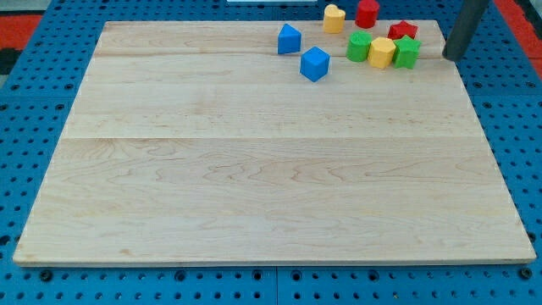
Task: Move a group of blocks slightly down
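Camera view: wooden counter on blue pegboard. The arm's tool is a gripper that looks like a dark rod, and it holds nothing; the tip sits near the counter's top right corner.

Blocks cluster left of the tip: green star-ish block nearest but apart from it, then yellow block, green block. Red block behind them, red cylinder and yellow heart block further up. Blue cube and blue block furthest left.

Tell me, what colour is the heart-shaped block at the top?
Yellow. The heart-shaped block shows best in the camera view.
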